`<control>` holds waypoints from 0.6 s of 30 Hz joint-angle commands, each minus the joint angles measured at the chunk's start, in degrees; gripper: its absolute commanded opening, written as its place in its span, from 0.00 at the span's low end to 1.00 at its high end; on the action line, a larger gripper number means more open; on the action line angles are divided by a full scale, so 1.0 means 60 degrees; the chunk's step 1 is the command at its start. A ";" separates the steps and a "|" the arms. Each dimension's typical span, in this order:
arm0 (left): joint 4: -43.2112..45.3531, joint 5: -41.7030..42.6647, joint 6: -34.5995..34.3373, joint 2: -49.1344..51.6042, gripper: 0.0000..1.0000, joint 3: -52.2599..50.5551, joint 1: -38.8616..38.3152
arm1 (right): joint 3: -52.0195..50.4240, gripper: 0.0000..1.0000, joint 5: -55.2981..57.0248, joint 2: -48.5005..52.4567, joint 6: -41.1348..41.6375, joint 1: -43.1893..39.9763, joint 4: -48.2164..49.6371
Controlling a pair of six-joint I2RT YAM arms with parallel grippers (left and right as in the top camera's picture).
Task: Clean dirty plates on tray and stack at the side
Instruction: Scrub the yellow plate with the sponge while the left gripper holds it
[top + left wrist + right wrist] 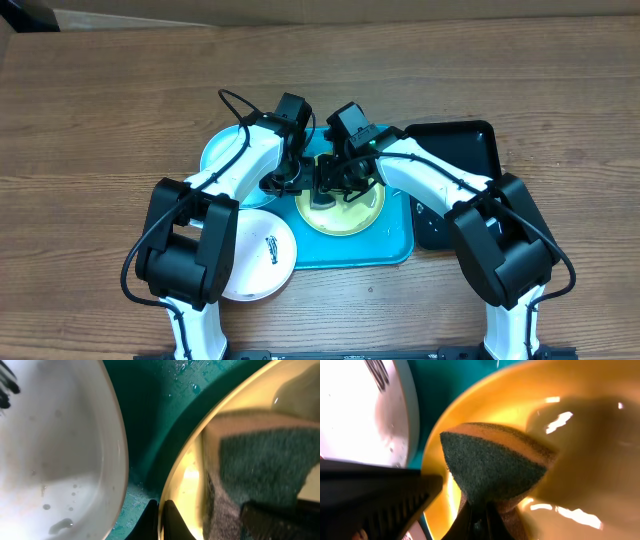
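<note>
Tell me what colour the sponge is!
The sponge is dark green with orange; best in right wrist view.

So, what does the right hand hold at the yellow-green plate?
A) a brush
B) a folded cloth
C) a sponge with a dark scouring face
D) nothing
C: the right wrist view shows the right hand shut on a sponge, dark green pad over orange foam, over the yellow-green plate.

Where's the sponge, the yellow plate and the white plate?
sponge [490,470], right wrist view, on its green scrubby side.
yellow plate [590,475], right wrist view, on its wet inside.
white plate [255,272], overhead view, on its clean part.
</note>
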 commanded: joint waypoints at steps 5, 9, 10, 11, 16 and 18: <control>0.0025 0.0142 0.0004 0.0200 0.04 -0.0076 -0.0138 | -0.0058 0.04 0.0772 0.0157 0.0259 0.0004 0.0412; 0.0025 0.0142 0.0004 0.0197 0.04 -0.0076 -0.0138 | -0.0058 0.04 0.1042 0.0157 0.0259 0.0069 0.0415; 0.0033 0.0142 0.0004 0.0200 0.04 -0.0076 -0.0138 | -0.0058 0.04 0.1071 0.0157 0.0251 0.0066 0.0419; 0.0033 0.0142 0.0000 0.0200 0.04 -0.0076 -0.0135 | -0.0058 0.04 0.1206 0.0157 0.0251 0.0047 0.0382; -0.0080 0.0098 0.0007 0.0200 0.04 -0.0076 -0.0135 | -0.0055 0.04 0.1322 -0.0015 0.0251 -0.0404 0.0313; -0.0076 0.0076 0.0007 0.0200 0.04 -0.0076 -0.0131 | -0.0055 0.04 0.1326 -0.0153 0.0251 -0.0557 0.0339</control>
